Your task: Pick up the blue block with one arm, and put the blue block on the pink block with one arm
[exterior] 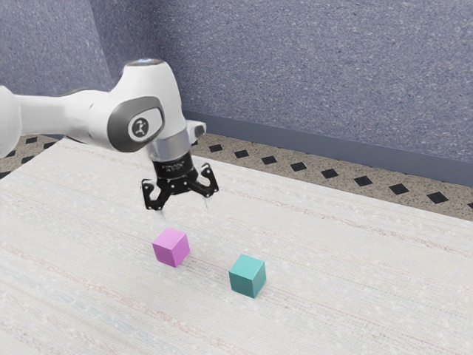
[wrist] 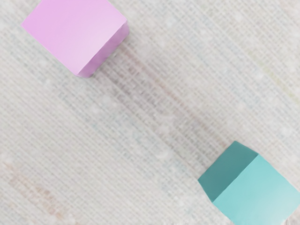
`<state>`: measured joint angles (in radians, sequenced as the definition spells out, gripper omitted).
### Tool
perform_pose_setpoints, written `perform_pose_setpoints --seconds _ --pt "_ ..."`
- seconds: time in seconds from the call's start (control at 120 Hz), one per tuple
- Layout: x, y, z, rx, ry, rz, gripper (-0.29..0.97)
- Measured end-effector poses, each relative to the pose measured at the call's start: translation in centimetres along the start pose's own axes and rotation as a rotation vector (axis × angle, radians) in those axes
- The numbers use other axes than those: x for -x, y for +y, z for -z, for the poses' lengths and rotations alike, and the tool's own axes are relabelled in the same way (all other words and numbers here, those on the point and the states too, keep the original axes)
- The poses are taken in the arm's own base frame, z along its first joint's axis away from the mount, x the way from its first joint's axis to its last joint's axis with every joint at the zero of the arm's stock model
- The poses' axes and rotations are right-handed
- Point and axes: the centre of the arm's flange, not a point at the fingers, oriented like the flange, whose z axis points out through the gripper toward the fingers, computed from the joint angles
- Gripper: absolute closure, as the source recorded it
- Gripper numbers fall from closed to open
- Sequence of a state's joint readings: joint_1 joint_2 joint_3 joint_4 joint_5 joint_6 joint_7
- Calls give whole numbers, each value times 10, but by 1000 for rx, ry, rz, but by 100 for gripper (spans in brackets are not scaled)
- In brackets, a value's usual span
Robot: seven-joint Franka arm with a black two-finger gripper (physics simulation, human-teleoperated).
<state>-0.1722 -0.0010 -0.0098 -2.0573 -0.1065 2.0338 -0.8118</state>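
Note:
A teal-blue block (exterior: 247, 275) rests on the pale woven tabletop, toward the exterior view's right of a pink block (exterior: 171, 247). The two stand apart with bare cloth between them. My black gripper (exterior: 182, 203) hangs open in the air above and slightly behind the pink block, nothing between its fingers. In the wrist view the pink block (wrist: 75, 35) and the blue block (wrist: 248, 187) lie at opposite corners, both sitting flat on the table.
The table (exterior: 355, 244) stretches wide around both blocks. Behind it runs a speckled floor with black diamonds (exterior: 332, 174) and a blue-grey wall (exterior: 332, 66).

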Motion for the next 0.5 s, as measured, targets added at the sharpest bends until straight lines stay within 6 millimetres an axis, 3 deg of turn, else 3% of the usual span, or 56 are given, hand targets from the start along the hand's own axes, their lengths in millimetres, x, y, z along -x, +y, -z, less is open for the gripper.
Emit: perform_pose_setpoints --seconds 0.117,0.3,0.5 --pt "13 16 -8 -3 9 -181 0" --pt "27 42 -49 9 19 -399 0" --pt "52 47 -76 33 29 -534 0"
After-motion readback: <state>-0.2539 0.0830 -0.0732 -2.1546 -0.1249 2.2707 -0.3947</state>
